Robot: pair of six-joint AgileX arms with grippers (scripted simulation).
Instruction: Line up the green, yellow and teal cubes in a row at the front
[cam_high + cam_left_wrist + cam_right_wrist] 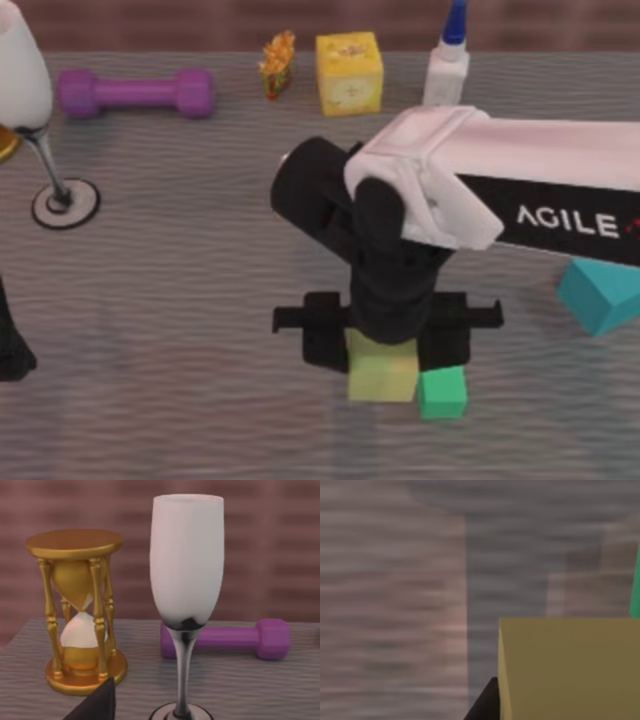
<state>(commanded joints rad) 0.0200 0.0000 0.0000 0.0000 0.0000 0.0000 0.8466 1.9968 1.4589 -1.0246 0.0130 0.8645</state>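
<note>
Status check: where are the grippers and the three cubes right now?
Right gripper over the yellow cube at front, fingers hidden. Green cube just right of it. Teal cube apart at right edge. Left arm parked left.

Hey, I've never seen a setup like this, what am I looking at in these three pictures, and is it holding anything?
It is a simulated two-arm AgileX robot at a table. One picture looks down from above; the other two come from wrist cameras. The right gripper is over the yellow cube, beside the green cube; whether it grips is unclear. The teal cube lies apart at the right. The left arm is parked at the left edge. Behind: a purple dumbbell, champagne glass, hourglass, yellow box, glue bottle.
</note>
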